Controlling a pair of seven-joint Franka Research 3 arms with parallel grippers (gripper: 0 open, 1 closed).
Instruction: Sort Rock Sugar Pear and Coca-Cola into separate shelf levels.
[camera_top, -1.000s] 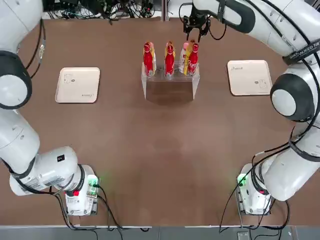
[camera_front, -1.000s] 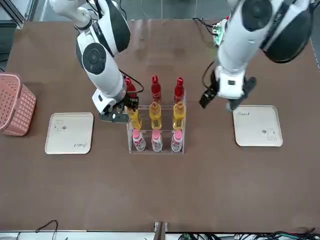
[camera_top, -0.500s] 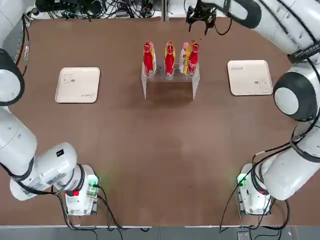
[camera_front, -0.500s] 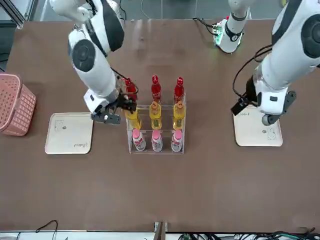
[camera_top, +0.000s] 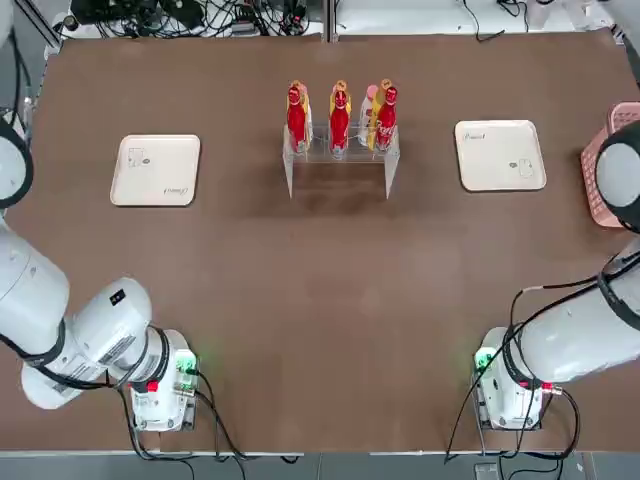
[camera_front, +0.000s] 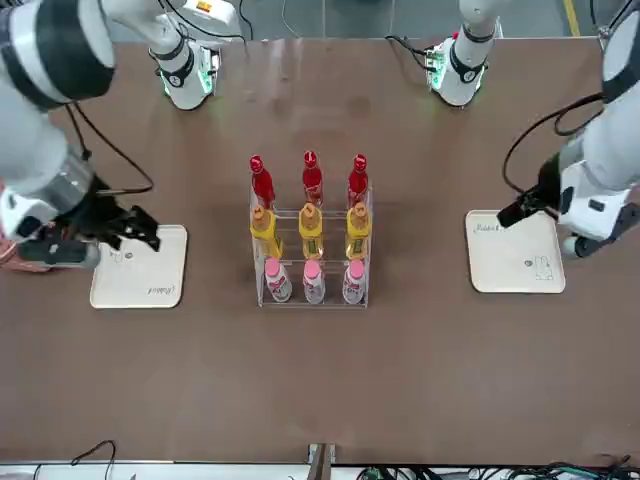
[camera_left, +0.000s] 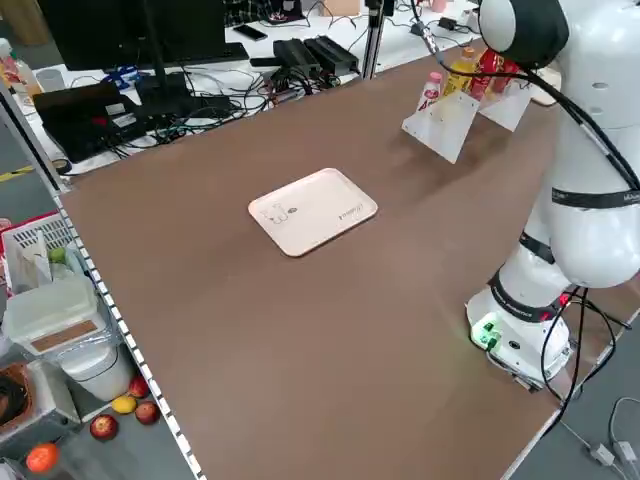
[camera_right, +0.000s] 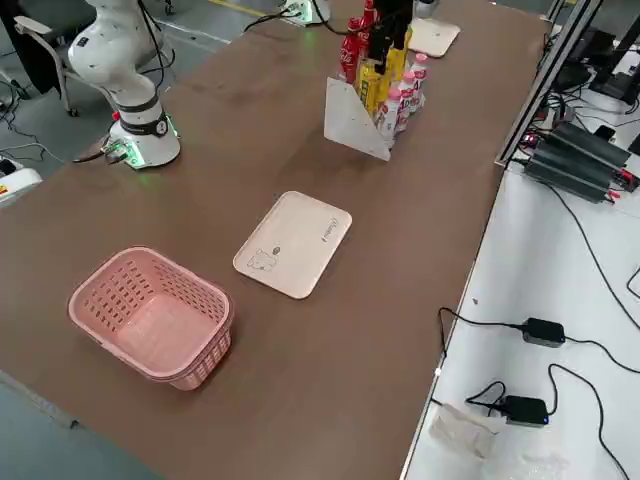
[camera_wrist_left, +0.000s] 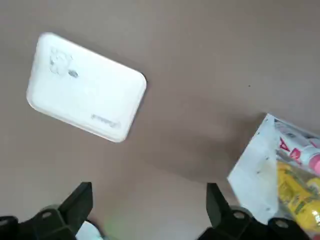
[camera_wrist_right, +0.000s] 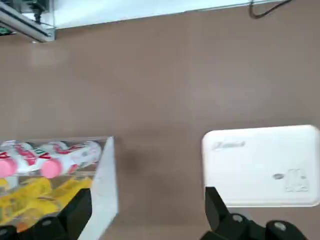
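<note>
Tool, right (camera_front: 125, 232): fingers spread and holding nothing, hovering over the inner edge of the cream tray (camera_front: 139, 266) on the robot's right, well apart from the rack. Tool, left (camera_front: 540, 205): fingers likewise spread and empty in its wrist view, raised over the other cream tray (camera_front: 514, 251) on the robot's left. Clear acrylic three-tier rack (camera_front: 311, 252): stands mid-table toward the far edge from the robot, between the two trays. Coca-Cola bottles (camera_front: 310, 178): three, red with red caps, upright in a row at the back, highest step. Rock Sugar Pear bottles (camera_front: 311, 230): three, yellow with orange caps, upright in a row on the step below and in front. Pink-capped pale bottles (camera_front: 313, 282): three, lowest front row. Pink basket (camera_right: 152, 314): at the table's edge on the robot's right; I see nothing in it. Table (camera_top: 320, 300): brown. Step in hand, by my judgement: sorting looks finished, each drink in its own row, no bottle loose on table or tray. Next move, as I judge it: nothing to grasp; both arms need only draw back toward their bases, keeping clear of the rack's walls.
</note>
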